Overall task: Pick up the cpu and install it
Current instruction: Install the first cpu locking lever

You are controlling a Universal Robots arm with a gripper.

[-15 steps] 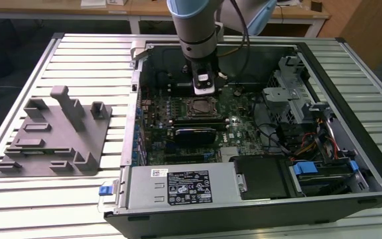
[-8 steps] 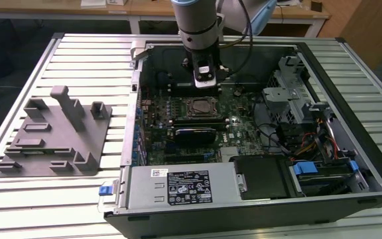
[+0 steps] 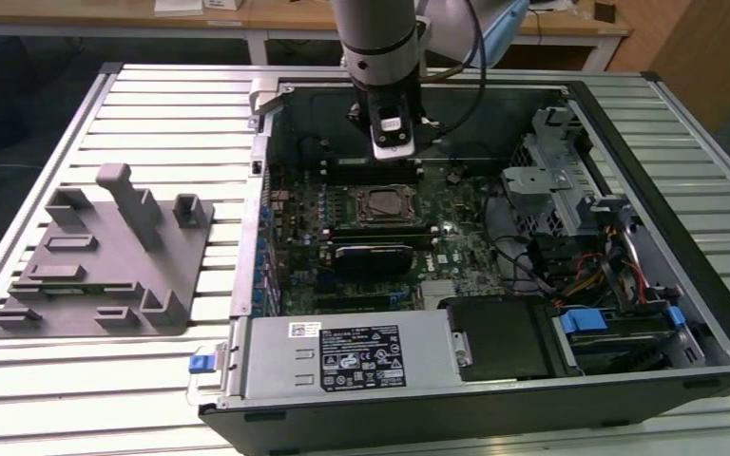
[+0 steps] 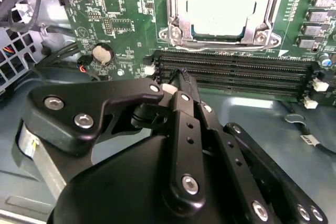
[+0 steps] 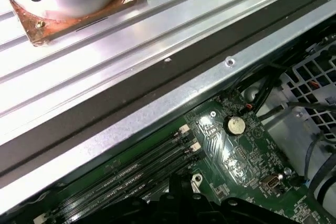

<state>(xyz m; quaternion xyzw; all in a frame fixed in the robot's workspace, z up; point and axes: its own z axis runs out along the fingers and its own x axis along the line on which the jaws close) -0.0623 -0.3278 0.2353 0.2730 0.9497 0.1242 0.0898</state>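
Observation:
The cpu [image 4: 220,4], a small square chip with a silvery top, lies flat inside the square metal socket frame [image 4: 176,22] on the green motherboard [image 4: 126,19]. In the exterior view the cpu [image 3: 383,203] sits mid-board inside the open computer case. My gripper [image 3: 391,155] hangs a little above the board, just beyond the socket, over the black memory slots [image 4: 236,72]. Its black fingers [image 4: 181,85] meet at the tip with nothing between them, so the gripper [image 4: 182,74] is shut and empty. It stands apart from the cpu.
A grey fixture [image 3: 105,266] with upright posts lies on the slatted table at the exterior view's left. The case walls [image 3: 263,123] ring the board. A power supply [image 3: 339,356], drive cage [image 3: 549,180] and loose cables [image 3: 593,275] crowd the near and right sides.

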